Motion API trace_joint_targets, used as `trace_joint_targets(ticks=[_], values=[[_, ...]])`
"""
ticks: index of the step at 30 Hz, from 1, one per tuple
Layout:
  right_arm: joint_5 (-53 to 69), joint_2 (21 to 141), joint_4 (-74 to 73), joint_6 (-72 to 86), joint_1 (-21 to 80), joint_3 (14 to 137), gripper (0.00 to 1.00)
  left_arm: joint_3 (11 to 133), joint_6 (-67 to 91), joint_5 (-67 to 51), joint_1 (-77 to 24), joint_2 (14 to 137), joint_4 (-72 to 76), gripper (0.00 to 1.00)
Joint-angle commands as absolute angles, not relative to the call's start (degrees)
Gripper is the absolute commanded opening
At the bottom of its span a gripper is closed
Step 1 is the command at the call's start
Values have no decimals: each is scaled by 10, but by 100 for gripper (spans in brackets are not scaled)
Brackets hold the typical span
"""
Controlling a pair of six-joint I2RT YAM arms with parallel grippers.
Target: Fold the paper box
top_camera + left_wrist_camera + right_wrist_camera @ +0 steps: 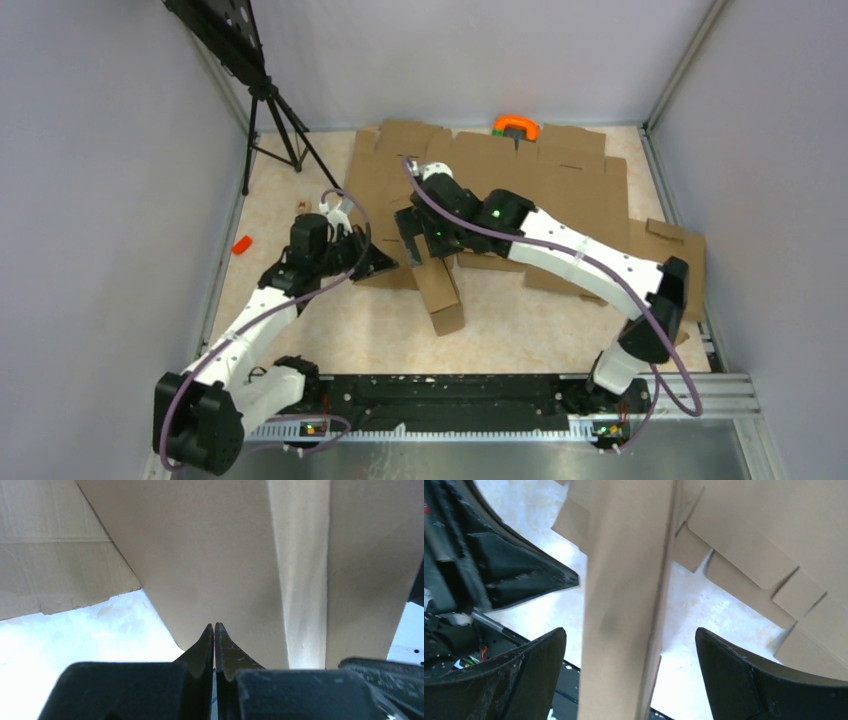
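From above, one paper box lies mid-tabletop, its long axis running from the two sets of jaws toward the near edge. Several flat cardboard sheets lie behind it.

In the left wrist view, the left jaws are pressed shut, tips at the box's edge, with nothing visible between them.

In the right wrist view, the right jaws gape wide, straddling the box's narrow strip untouched, so they look better placed to grip it.

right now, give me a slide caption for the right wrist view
Open right gripper straddles a long panel of the paper box, flat cardboard blanks behind.
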State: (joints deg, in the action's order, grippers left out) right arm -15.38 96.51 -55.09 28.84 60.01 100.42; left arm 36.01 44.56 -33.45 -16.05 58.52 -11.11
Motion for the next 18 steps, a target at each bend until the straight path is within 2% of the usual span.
trace_joint_targets(ticks=[1, 4, 9, 13, 18], values=[[-173, 841, -444, 305, 596, 900, 99, 371, 393, -291, -160, 531, -130, 0], [-138, 802, -398, 365, 570, 854, 99, 366, 395, -271, -154, 506, -136, 0], [-148, 803, -435, 385, 563, 872, 99, 334, 443, -279, -146, 492, -88, 0], [-142, 789, -442, 401, 555, 857, 99, 321, 490, -238, -137, 490, -97, 0], [-93, 753, -424, 408, 522, 818, 99, 279, 521, -274, -133, 466, -15, 0]])
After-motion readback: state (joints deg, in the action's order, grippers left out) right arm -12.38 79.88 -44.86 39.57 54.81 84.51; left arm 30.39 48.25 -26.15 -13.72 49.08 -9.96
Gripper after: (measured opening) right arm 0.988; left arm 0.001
